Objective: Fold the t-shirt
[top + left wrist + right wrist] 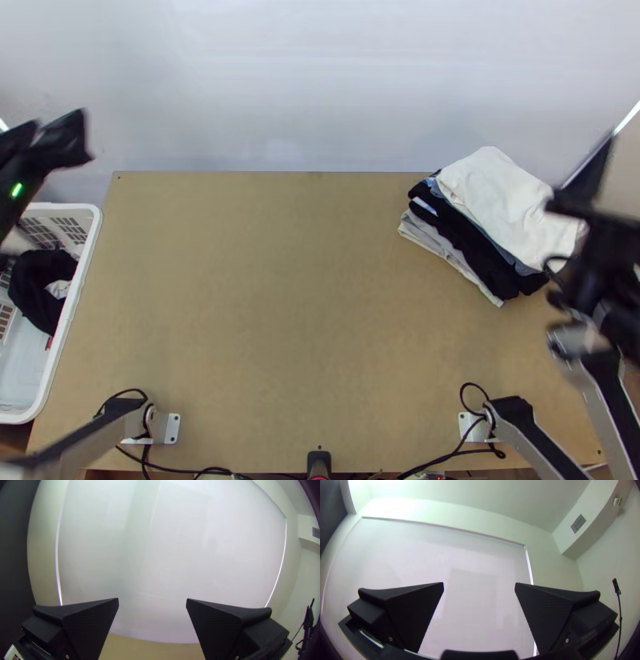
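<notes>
In the top view my left gripper [56, 138] is at the far left edge, above the white basket's far end. In the left wrist view the left gripper [152, 602] is open, its fingers wide apart with nothing between them. My right gripper [582, 172] is at the right edge of the top view, beside the stack of folded clothes. The right gripper [479, 586] is open and holds nothing. A white folded cloth [504, 200] tops the stack, over black [472, 244] and grey ones. I cannot tell which is the t-shirt.
The white basket [80, 280] stands along the table's left side, with a bunched black cloth [40, 288] inside. Bare tabletop [272, 304] stretches between basket and stack. Black cables [180, 470] run along the near edge.
</notes>
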